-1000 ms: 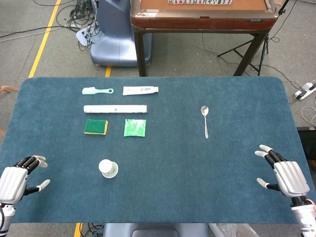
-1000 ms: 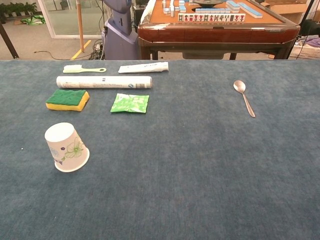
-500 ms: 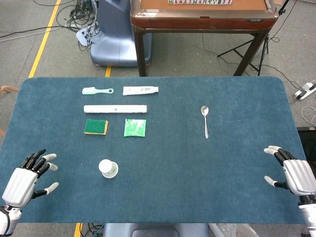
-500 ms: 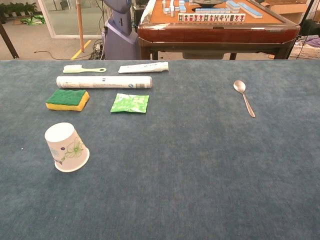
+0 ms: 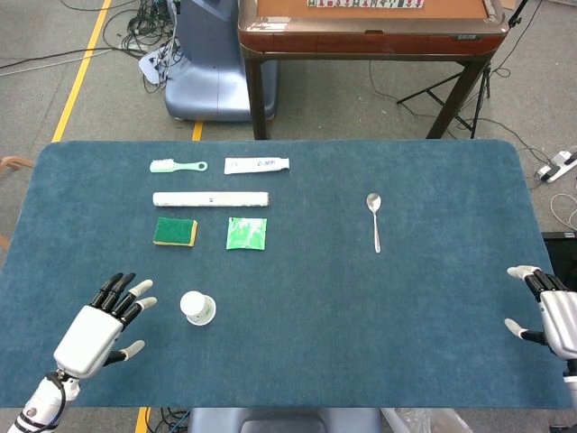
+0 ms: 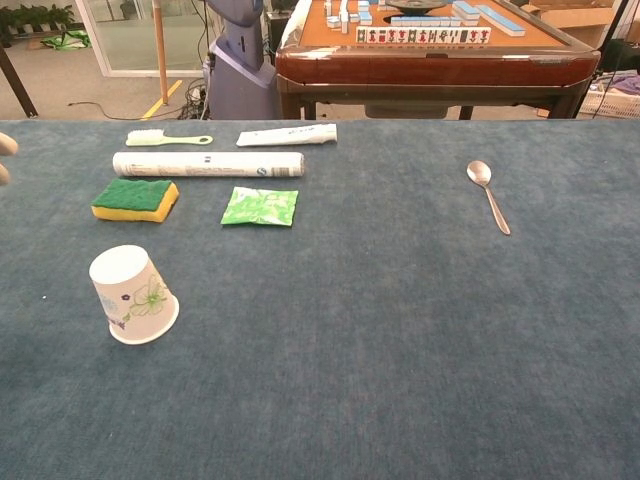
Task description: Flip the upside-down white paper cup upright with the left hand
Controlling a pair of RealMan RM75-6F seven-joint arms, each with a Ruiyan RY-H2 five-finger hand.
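The white paper cup (image 5: 197, 308) (image 6: 134, 296) with a floral print stands upside down on the blue table, rim on the cloth, near the front left. My left hand (image 5: 97, 327) hovers just left of it, fingers spread, holding nothing; a gap separates it from the cup. In the chest view only its fingertips (image 6: 5, 146) show at the left edge. My right hand (image 5: 554, 316) sits at the table's far right edge, fingers apart and empty.
Behind the cup lie a green-yellow sponge (image 5: 175, 232), a green packet (image 5: 246, 234), a rolled white tube (image 5: 211, 198), a toothbrush (image 5: 177, 166) and a toothpaste tube (image 5: 257, 164). A metal spoon (image 5: 375, 217) lies right of centre. A wooden mahjong table (image 5: 370, 27) stands beyond the far edge.
My left hand has moved right and forward toward the cup, fingers spreading. My right hand has drifted right toward the table edge. The cup has not moved.
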